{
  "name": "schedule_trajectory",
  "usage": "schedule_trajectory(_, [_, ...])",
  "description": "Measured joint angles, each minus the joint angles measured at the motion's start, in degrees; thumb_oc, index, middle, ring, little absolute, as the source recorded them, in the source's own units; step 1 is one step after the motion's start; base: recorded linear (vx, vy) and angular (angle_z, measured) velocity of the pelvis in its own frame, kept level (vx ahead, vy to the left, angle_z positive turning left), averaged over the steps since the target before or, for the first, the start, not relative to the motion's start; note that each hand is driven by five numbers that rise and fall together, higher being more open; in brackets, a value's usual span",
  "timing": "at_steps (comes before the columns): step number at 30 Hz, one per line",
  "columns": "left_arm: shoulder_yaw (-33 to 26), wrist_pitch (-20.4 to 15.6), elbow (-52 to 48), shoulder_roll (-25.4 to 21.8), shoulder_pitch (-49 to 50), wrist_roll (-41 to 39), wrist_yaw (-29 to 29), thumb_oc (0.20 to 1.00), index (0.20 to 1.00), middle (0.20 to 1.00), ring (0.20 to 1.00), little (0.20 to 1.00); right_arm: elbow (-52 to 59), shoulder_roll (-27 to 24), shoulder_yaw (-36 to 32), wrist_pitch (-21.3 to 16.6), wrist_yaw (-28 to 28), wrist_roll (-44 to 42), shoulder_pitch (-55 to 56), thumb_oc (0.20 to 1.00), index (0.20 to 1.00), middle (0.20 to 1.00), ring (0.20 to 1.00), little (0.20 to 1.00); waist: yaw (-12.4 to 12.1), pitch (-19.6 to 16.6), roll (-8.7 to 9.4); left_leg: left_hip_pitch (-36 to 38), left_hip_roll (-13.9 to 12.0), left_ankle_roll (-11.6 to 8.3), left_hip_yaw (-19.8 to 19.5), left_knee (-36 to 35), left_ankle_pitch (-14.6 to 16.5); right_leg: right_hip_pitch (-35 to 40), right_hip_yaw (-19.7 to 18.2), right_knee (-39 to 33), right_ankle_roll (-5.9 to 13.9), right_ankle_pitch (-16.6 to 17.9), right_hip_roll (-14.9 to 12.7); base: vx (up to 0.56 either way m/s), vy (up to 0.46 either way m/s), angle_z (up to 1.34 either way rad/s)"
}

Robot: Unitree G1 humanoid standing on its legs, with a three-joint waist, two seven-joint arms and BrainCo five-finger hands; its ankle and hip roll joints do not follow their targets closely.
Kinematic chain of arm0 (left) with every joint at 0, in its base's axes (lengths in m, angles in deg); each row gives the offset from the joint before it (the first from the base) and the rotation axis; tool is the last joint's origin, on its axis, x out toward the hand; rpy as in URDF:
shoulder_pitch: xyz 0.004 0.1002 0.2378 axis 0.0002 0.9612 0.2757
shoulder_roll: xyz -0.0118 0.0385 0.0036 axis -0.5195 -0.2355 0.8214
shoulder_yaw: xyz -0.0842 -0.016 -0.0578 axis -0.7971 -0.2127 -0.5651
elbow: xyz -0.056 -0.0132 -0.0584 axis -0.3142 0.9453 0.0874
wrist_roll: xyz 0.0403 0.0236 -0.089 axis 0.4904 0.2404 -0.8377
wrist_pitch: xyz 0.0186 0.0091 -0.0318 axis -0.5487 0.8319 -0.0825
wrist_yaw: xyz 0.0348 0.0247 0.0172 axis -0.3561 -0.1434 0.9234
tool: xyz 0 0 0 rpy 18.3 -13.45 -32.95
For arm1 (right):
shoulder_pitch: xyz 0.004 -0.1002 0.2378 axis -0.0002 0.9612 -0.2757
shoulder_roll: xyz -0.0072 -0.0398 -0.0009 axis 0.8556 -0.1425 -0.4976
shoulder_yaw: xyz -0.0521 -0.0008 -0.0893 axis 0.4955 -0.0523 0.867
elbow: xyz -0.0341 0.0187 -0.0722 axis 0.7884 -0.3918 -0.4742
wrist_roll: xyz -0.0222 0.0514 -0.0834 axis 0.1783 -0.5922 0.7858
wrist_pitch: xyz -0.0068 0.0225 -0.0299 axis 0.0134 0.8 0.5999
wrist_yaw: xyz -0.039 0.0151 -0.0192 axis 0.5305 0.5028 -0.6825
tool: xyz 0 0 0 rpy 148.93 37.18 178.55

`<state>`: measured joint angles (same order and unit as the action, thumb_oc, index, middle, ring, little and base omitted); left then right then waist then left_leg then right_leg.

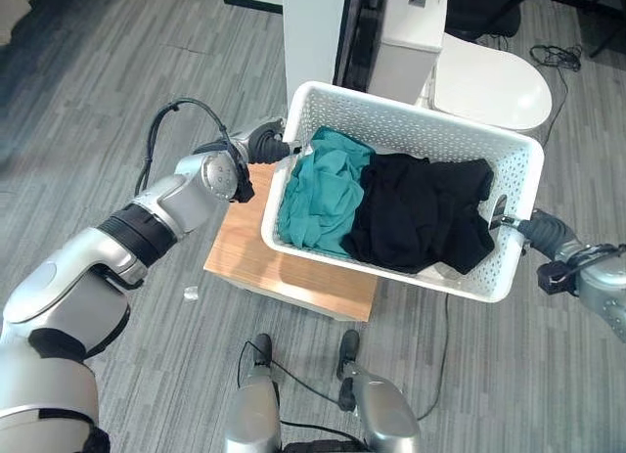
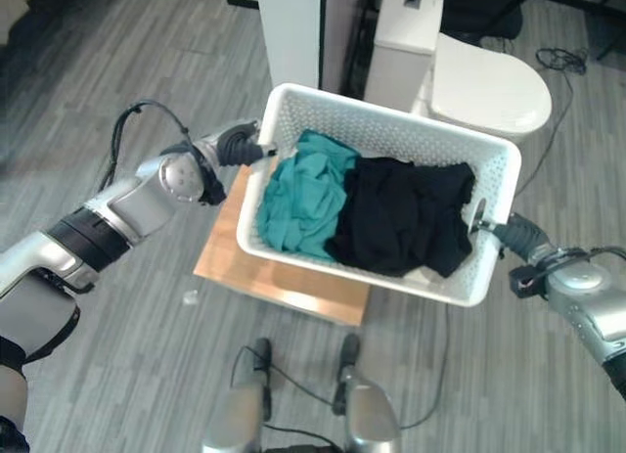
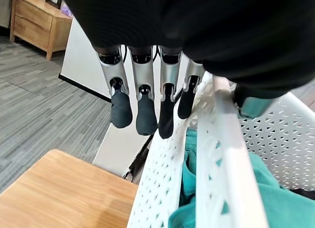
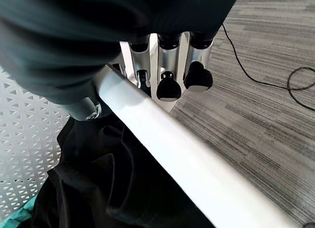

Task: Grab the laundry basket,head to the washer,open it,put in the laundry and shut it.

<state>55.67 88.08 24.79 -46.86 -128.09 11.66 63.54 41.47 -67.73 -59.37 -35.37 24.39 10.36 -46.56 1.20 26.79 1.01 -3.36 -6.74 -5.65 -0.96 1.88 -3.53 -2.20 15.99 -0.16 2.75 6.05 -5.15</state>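
A white perforated laundry basket holds a teal cloth and a black cloth. Its left part is over a low wooden table; its right end juts out past the table over the floor. My left hand grips the basket's left rim, with its fingers down the outer wall and its thumb on the inner side. My right hand grips the right rim, its fingers curled under the outer edge beside the black cloth.
Just behind the basket stand a white toilet with a rounded lid and a tall white panel. Grey plank floor lies all around. A small pale scrap lies on the floor left of the table. A wooden cabinet stands farther off.
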Motion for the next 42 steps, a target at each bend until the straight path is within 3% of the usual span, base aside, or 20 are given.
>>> schedule_trajectory(10, [0.46,0.1,5.06,4.13,-0.01,0.02,-0.28,0.2,0.2,0.2,0.2,0.2,-2.47,0.65,0.33,0.0,0.4,-0.56,-0.57,0.2,0.2,0.2,0.2,0.2,-0.16,-0.51,0.86,-1.53,-1.1,-1.48,-0.89,6.38,2.49,-1.2,-3.38,1.16,-0.71,0.04,2.05,-0.06,0.033,-0.21])
schedule_trajectory(11, [0.53,0.01,6.4,3.69,0.08,-0.01,-0.17,0.2,0.2,0.2,0.2,0.2,-3.72,1.45,2.29,0.0,0.38,-0.57,-2.93,0.2,0.2,0.2,0.2,0.2,-2.01,-0.63,1.78,-3.01,0.3,-0.67,-7.9,12.31,4.5,-2.29,-7.28,2.71,-1.11,-0.36,1.63,-0.07,0.221,-1.15])
schedule_trajectory(13, [0.68,-0.09,6.63,2.55,0.25,-0.17,-0.44,0.2,0.2,0.2,0.2,0.2,-4.61,1.7,4.24,0.08,0.39,-0.55,-5.68,0.2,0.2,0.2,0.2,0.2,-2.23,-0.69,1.77,-2.74,3.93,1.28,-21.19,17.79,8.92,-2.74,-11.46,3.62,-0.4,-0.4,1.8,-0.06,0.279,-1.19])
schedule_trajectory(14, [0.56,-0.11,6.69,2.17,0.26,-0.15,-0.44,0.2,0.2,0.2,0.2,0.2,-4.72,1.82,5.41,0.47,0.38,-0.53,-6.95,0.2,0.2,0.2,0.2,0.2,-1.4,-0.96,1.44,-2.52,5.07,1.24,-24.63,20.48,11.55,-2.85,-13.71,3.69,0.88,0.17,2.17,-0.08,0.285,-0.95])
schedule_trajectory(17, [-0.17,-0.41,7.56,3.51,0.42,-0.09,-0.69,0.2,0.2,0.2,0.2,0.2,-5.18,2.07,5.66,0.75,0.37,-0.5,-7.04,0.2,0.2,0.2,0.2,0.2,0.74,-2.9,0.55,-1.69,4.49,0.15,-23.52,19.9,15.9,-5.04,-16.5,5.31,2.4,0.58,2.16,-0.16,0.359,-0.63])
schedule_trajectory(19, [0.17,-0.34,13.06,4.93,0.87,-0.06,-0.38,0.2,0.2,0.2,0.2,0.2,-9.59,8.3,6.46,1.56,-0.32,0.17,-10.8,0.2,0.2,0.2,0.2,0.2,0.71,-4.75,2.68,-0.57,7.34,1.8,-14.43,18.96,16.97,-8.26,-24.15,5.75,4.99,4.07,0.09,-0.43,0.528,-1.52])
schedule_trajectory(20, [-0.02,-0.34,14.28,5.98,1.31,-0.05,-0.41,0.2,0.2,0.2,0.2,0.2,-9.77,8.4,7.42,1.61,-0.55,0.16,-10.44,0.2,0.2,0.2,0.2,0.2,0.97,-4.75,2.7,-0.01,8.57,2.19,-12.28,19.17,17.05,-8.25,-23.56,5.87,5.08,4.1,-1.43,-0.42,0.442,-1.69])
schedule_trajectory(21, [-0.07,-0.4,14.83,7.1,2.19,0.02,-0.03,0.2,0.2,0.2,0.2,0.2,-11.26,10.27,7.2,1.69,-0.78,0.33,-10.26,0.2,0.2,0.2,0.2,0.2,1.68,-4.9,3.12,-0.32,11.62,5.21,-10.23,22.01,17.92,-8.55,-24.14,4.96,5.55,7.76,-1.72,-0.18,0.2,-1.34])
schedule_trajectory(22, [0.97,-0.48,16.29,7.62,2.2,0.03,0.18,0.2,0.2,0.2,0.2,0.2,-14.15,13.31,7.28,1.67,-1.34,0.71,-11.59,0.2,0.2,0.2,0.2,0.2,0.06,-5.41,3.41,0.46,13.97,9.86,-8.86,20.1,17.81,-10.07,-25.43,3.78,6.67,11.28,-1.86,-0.23,0.155,-1.73])
schedule_trajectory(23, [1.14,-0.5,17.64,8.31,1.2,0.11,-0.04,0.2,0.2,0.2,0.2,0.2,-13.36,14.25,7.88,1.68,-1.88,0.96,-9.81,0.2,0.2,0.2,0.2,0.2,0.18,-5.71,4.02,-0.63,15.34,9.92,-5.8,20.5,17.76,-10.57,-24.35,1.98,9.33,9.63,-4.12,-0.25,0.104,-1.46])
schedule_trajectory(24, [0.87,-0.57,17.55,9.05,1.21,0.12,0.1,0.2,0.2,0.2,0.2,0.2,-13.46,14.42,7.88,1.9,-2.01,1.01,-8.25,0.2,0.2,0.2,0.2,0.2,1.51,-6.04,3.54,-2.35,15.46,10.6,-5.37,22.2,17.96,-11.07,-22.77,2.09,7.11,4.53,-4.47,-0.36,0.133,-0.9])
schedule_trajectory(26, [0.42,-0.57,17.5,9.39,1.01,0.52,0.0,0.2,0.2,0.2,0.2,0.2,-13.47,15.76,7.7,2.29,-1.98,1.11,-6.48,0.2,0.2,0.2,0.2,0.2,1.4,-5.93,3.55,-4.74,13.21,11.08,-1.57,23.63,16.98,-14.95,-16.1,5.45,7.35,-3.94,-5.27,-0.26,0.089,-0.68])
schedule_trajectory(28, [0.45,-0.53,17.5,9.58,2.21,0.86,-0.3,0.2,0.2,0.2,0.2,0.2,-12.88,17.06,7.12,2.29,-1.96,1.18,-4.18,0.2,0.2,0.2,0.2,0.2,1.15,-5.65,3.11,-4.75,10.45,11.13,0.87,23.65,16.58,-15.72,-9.11,14.97,6.12,-6.21,-7.26,-0.19,0.115,-0.78])
schedule_trajectory(31, [0.41,-0.52,17.27,8.69,2.52,2.34,-1.25,0.2,0.2,0.2,0.2,0.2,-10.3,17.1,6.71,2.29,-1.89,1.17,-3.11,0.2,0.2,0.2,0.2,0.2,-0.2,-5.52,2.88,-2.87,8.35,10.39,4.34,19.34,14.15,-10.48,-9.19,22.24,8.08,-10.05,-9.99,-0.11,0.085,-0.78])
schedule_trajectory(34, [-0.14,-0.48,16.9,8.07,2.62,2.39,-1.3,0.2,0.2,0.2,0.2,0.2,-9.77,17.13,6.69,2.29,-1.92,1.26,-3.69,0.2,0.2,0.2,0.2,0.2,-1.34,-5.5,2.58,-2.76,7.99,9.4,6.43,18.28,13.46,-2.63,-7.74,14.36,7.92,-7.27,-10.23,-0.1,0.04,-0.49])
schedule_trajectory(37, [-0.25,-0.23,15.98,7.19,2.9,2.62,-1.43,0.2,0.2,0.2,0.2,0.2,-9.88,17.41,6.98,2.47,-1.95,1.31,-3.78,0.2,0.2,0.2,0.2,0.2,-2.23,-5.7,1.3,-1.5,5.71,8.08,9.46,13.29,10.11,-2.2,-4.8,6.55,4.53,-0.44,-7.65,-0.14,-0.053,-0.64])
schedule_trajectory(38, [-0.59,-0.23,15.55,6.5,2.8,2.84,-1.55,0.2,0.2,0.2,0.2,0.2,-9.65,17.33,6.96,2.47,-1.9,1.31,-4.05,0.2,0.2,0.2,0.2,0.2,-3.07,-5.63,1.0,-1.2,3.79,8.25,12.42,11.35,8.95,-2.11,-2.31,5.19,2.93,-1.41,-7.44,-0.12,-0.102,-1.04])
schedule_trajectory(39, [-1.94,-0.15,15.23,6.62,3.51,2.86,-1.57,0.2,0.2,0.2,0.2,0.2,-9.67,17.31,6.99,2.71,-1.91,1.32,-4.46,0.2,0.2,0.2,0.2,0.2,-4.75,-5.33,-0.02,0.09,2.08,7.19,14.58,9.18,7.75,-3.57,3.05,9.38,0.19,-5.98,-8.16,-0.06,-0.105,-1.2])
schedule_trajectory(40, [-2.41,0.01,14.98,6.93,4.13,2.87,-1.61,0.2,0.2,0.2,0.2,0.2,-9.57,17.44,6.98,2.74,-1.82,1.32,-4.14,0.2,0.2,0.2,0.2,0.2,-6.72,-5.73,-0.18,1.71,1.14,6.72,16.96,6.53,6.41,-3.61,9.17,12.52,1.09,-8.05,-10.24,-0.05,-0.104,-1.18])
schedule_trajectory(42, [-2.7,0.02,13.85,5.91,4.34,2.91,-1.94,0.2,0.2,0.2,0.2,0.2,-9.27,17.59,6.86,2.73,-1.7,1.32,-4.08,0.2,0.2,0.2,0.2,0.2,-7.2,-6.43,1.3,1.78,1.74,5.52,17.0,5.54,5.77,-1.67,9.19,12.42,2.39,-7.33,-12.4,-0.06,-0.179,-0.52])
